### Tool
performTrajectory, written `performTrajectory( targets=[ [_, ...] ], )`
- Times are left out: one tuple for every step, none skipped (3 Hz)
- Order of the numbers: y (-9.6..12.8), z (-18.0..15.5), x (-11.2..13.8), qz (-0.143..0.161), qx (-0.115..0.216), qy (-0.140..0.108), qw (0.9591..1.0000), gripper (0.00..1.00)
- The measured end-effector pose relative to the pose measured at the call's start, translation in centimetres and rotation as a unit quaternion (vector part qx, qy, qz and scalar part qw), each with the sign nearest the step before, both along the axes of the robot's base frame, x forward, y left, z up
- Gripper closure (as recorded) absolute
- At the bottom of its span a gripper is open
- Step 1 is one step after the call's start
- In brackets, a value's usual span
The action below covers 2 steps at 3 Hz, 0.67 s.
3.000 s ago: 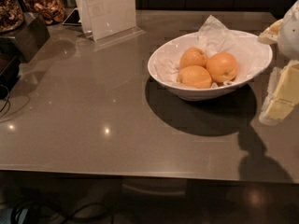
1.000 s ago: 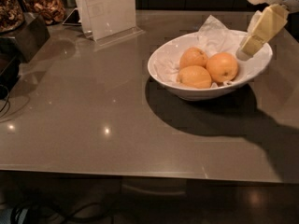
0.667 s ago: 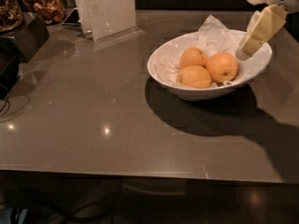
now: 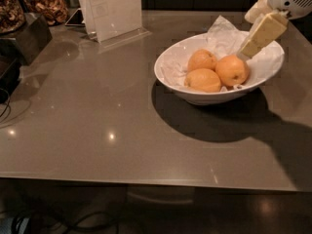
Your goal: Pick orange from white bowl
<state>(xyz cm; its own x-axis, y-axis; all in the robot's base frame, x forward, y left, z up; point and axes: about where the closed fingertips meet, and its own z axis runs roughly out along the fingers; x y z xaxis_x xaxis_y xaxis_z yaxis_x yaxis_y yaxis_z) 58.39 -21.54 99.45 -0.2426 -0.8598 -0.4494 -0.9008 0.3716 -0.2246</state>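
The white bowl (image 4: pixel 181 87) stands on the grey table, right of centre, lined with crumpled white paper (image 4: pixel 222 33). Three fruits lie in it. The orange (image 4: pixel 232 70) is the roundest one, on the right, with a dark stem dimple. A flatter, paler one (image 4: pixel 204 80) lies in front and a smaller one (image 4: pixel 202 60) behind. My gripper (image 4: pixel 247 48) reaches down from the upper right, cream-coloured and slanted. Its tip hangs over the bowl's right side, just above and to the right of the orange, and may be apart from it.
A clear sign holder (image 4: pixel 114 11) stands at the table's back left. Snack jars (image 4: pixel 46 6) and a dark box (image 4: pixel 24 38) sit at the far left. The table's front edge (image 4: pixel 146 179) runs across the lower part of the view.
My gripper has moved across from beside the bowl's right side to above its right rim. It has since moved a little left toward the orange. The fruits have not moved.
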Motion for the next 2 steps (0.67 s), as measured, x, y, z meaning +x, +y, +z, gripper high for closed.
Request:
performTrajectory(
  targets=[
    [1.0,-2.6,1.1,0.017,0.007,0.03,0.9994,0.07],
    [1.5,-4.6,2.0,0.025,0.013,0.052,0.9982,0.03]
  ],
)
